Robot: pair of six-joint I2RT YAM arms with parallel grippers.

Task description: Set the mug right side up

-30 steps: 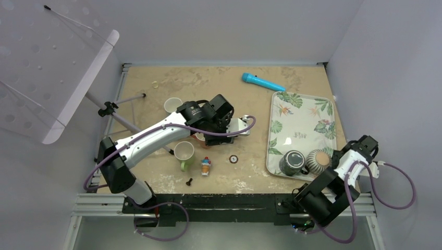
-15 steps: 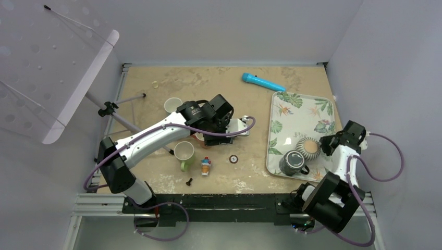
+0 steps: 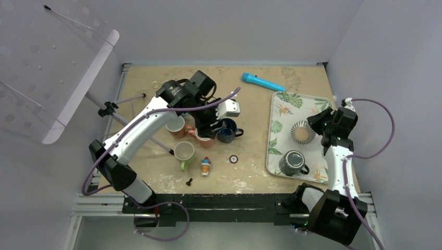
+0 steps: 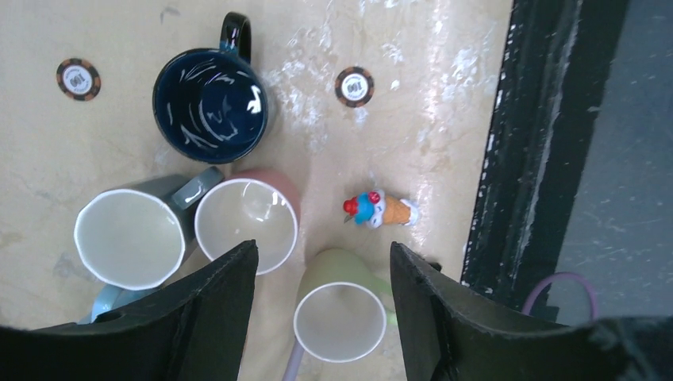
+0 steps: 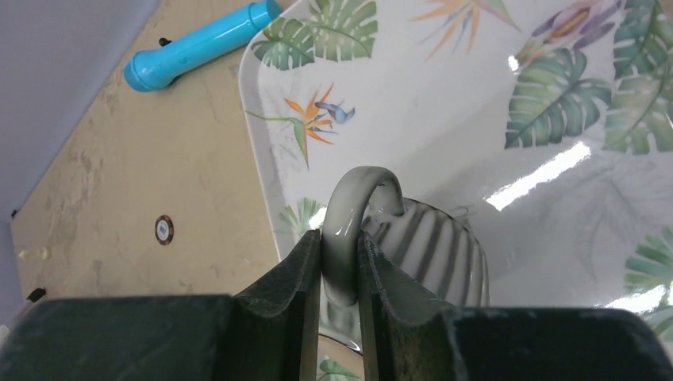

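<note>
The striped grey ceramic mug (image 3: 303, 132) is sitting over the middle of the white leaf-printed tray (image 3: 292, 109) in the top view, on the right side of the sandy counter (image 3: 156, 177), and the right tool (image 3: 314, 127) is reaching in at it from the right; whether the mug is resting on the tray or hanging just above it I cannot tell from here. A dark glossy mug (image 3: 293, 162) is standing near the tray's front edge, and a bright blue plastic cylinder (image 3: 263, 82) is lying just beyond the tray's far left corner. The left tool (image 3: 207, 127) is hanging over a cluster of cups at mid-counter: a navy blue mug (image 3: 228, 130), a pink mug (image 3: 176, 126) and a pale green mug (image 3: 184, 152), with a small ice-cream-cone toy (image 3: 206, 166) and a round poker chip (image 3: 234, 159) nearby. In the left wrist view that tool's two black fingers (image 4: 214, 317) are standing well apart with nothing between them, and below them the navy mug, a grey mug with a white inside (image 4: 131, 238), the pink mug and the green mug are all showing open mouths. In the right wrist view the right tool's fingers (image 5: 298, 286) are clamping the striped mug's curved handle (image 5: 353, 206) from both sides, with the ribbed body lying beyond it over the tray.
</note>
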